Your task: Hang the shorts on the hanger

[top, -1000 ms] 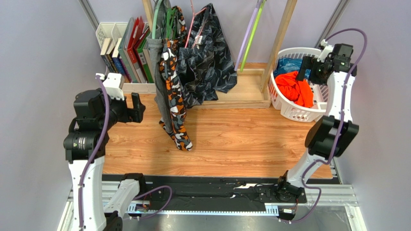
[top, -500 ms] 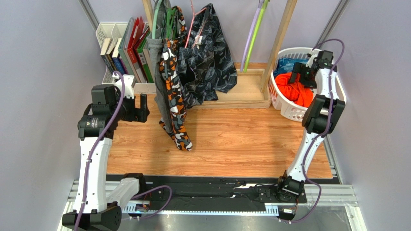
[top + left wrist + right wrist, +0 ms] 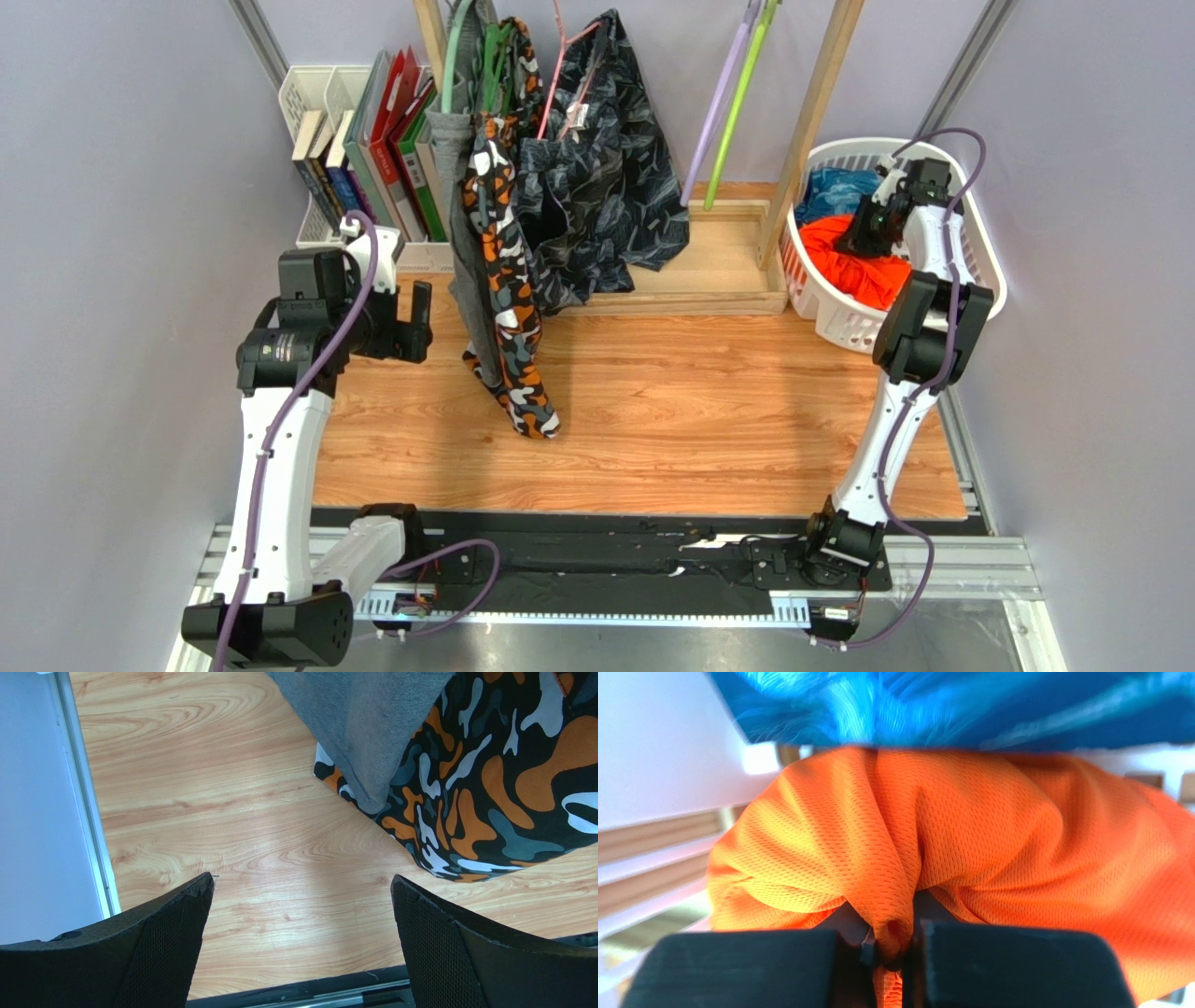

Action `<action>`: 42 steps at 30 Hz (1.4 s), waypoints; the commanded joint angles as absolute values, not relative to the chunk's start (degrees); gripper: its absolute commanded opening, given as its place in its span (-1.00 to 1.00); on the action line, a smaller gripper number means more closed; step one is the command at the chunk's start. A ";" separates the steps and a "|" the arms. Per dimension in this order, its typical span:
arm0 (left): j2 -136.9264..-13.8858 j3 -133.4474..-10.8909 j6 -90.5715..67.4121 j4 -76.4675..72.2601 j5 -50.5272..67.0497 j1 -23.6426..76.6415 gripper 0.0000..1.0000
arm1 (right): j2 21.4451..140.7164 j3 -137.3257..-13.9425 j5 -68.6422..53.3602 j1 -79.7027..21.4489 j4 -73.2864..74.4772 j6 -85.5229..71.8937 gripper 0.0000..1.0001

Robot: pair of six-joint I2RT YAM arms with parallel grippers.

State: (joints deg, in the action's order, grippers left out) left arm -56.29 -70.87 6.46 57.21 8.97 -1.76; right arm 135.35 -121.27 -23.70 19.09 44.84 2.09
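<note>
Table: light wood-grain table (image 3: 701,406) spreads under and ahead of the left jaws; the right jaws are off its far right corner, inside the basket.
Room: plain lavender-grey walls (image 3: 126,140) close in on both sides, with a metal rail at the near edge behind both arms.
Left jaws: spread wide with nothing between them, over bare table; the camo garment (image 3: 491,791) and a grey cloth (image 3: 365,728) hang just ahead and to the right of them.
Right jaws: closed to a narrow slit, pinching a fold of the shorts (image 3: 990,833).
Shorts, place: bunched in the white laundry basket (image 3: 846,325), directly beneath and in front of the right jaws and well apart from the left jaws.
Shorts, look: bright orange fine mesh, heaped in soft rounded folds, with one crease drawn down into the right jaws; waistband and drawstring cannot be made out.
Beyond the shorts: a blue garment (image 3: 948,707) lies just past them from the right jaws.
Hanger: the lime-green hanger (image 3: 739,105) leans on the wooden rack (image 3: 716,266) beside a lavender hanger (image 3: 717,105), between the two pairs of jaws, nearer the right pair and touching neither.
Rack: black patterned shorts (image 3: 603,154) hang there, nearer the left jaws.
</note>
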 commanded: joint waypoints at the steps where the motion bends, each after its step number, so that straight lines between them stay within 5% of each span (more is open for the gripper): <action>1: -55.81 -72.77 7.12 55.72 10.72 -2.20 0.99 | 125.26 -118.66 -30.75 20.82 45.00 -2.01 -1.00; 23: -43.07 -76.03 6.85 43.33 58.87 -2.02 0.93 | 66.89 -99.15 -57.83 24.97 44.49 -22.04 -1.00; 29: -42.45 -74.36 12.80 46.57 60.21 -0.18 0.93 | 58.99 -85.90 -58.19 17.33 40.26 -25.58 -1.00; 33: -45.08 -74.80 23.45 54.39 53.89 10.25 0.92 | 58.71 -75.43 -53.10 5.75 42.18 -15.70 -1.00; 34: -45.52 -74.19 24.95 56.23 51.01 12.02 0.93 | 59.23 -73.32 -50.13 5.45 43.75 -12.69 -0.89; 35: -45.79 -73.74 26.96 56.86 49.85 13.52 0.94 | 60.02 -70.34 -47.57 5.97 48.38 -9.18 -0.44; 38: -46.49 -71.20 30.48 58.53 47.03 18.97 0.99 | 65.90 -66.37 -39.20 9.04 56.92 4.28 -0.08; 42: -47.10 -68.03 33.75 58.89 44.30 24.51 0.99 | 71.89 -67.49 -37.89 14.33 62.83 11.85 0.11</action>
